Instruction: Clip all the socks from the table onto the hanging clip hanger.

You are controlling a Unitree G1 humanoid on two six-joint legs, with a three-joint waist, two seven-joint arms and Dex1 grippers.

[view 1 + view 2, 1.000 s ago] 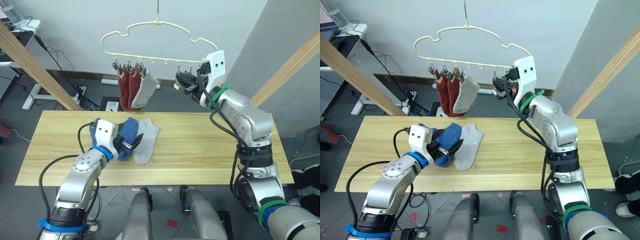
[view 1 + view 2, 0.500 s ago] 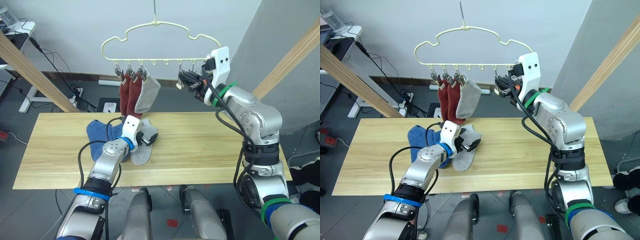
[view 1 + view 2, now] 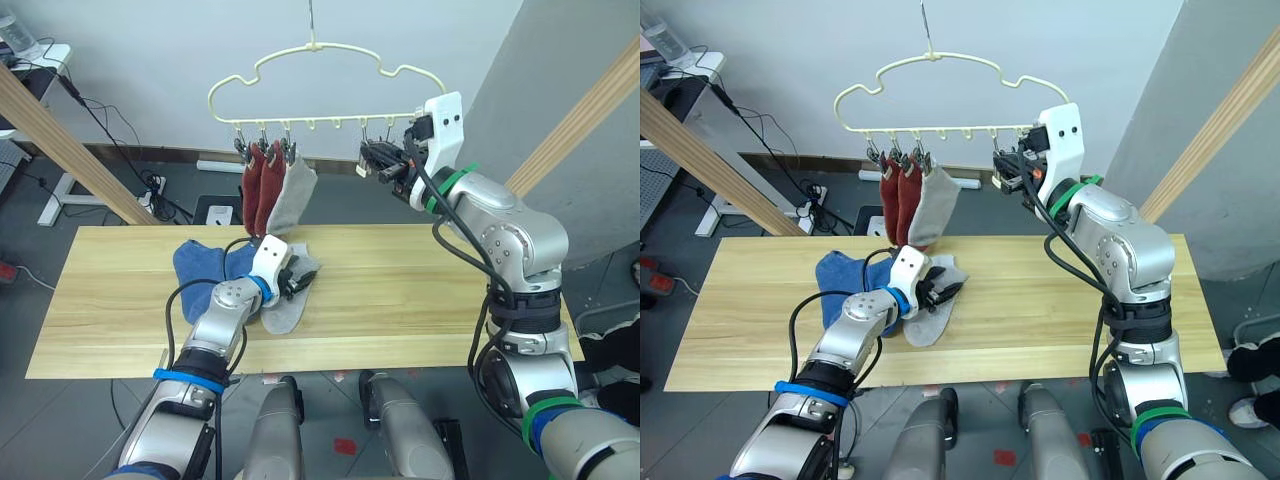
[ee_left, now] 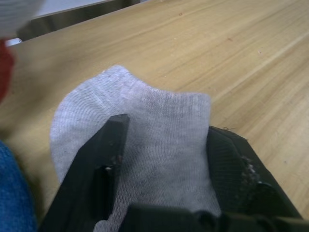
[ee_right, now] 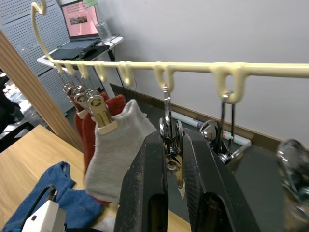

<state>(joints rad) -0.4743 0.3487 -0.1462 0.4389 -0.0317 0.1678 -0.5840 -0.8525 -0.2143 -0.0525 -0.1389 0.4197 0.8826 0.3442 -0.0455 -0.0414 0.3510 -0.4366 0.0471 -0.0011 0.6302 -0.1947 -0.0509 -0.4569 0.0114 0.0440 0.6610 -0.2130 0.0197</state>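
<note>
Two black fingers of the left gripper (image 4: 164, 145) stand apart over the grey sock (image 4: 145, 130) lying on the table (image 3: 420, 290), one finger on each side of the fabric, with the blue socks (image 3: 205, 265) just beside it at nine o'clock. Up at one o'clock, the right gripper (image 5: 173, 145) is clamped on a metal clip (image 5: 170, 133) of the clip hanger (image 3: 310, 60). Three socks hang at the hanger's nine o'clock end, two red (image 3: 258, 185) and one grey (image 3: 290, 190).

It looks like a lab: a desk with a laptop (image 5: 79, 20), cables (image 3: 120, 150) on the floor.
</note>
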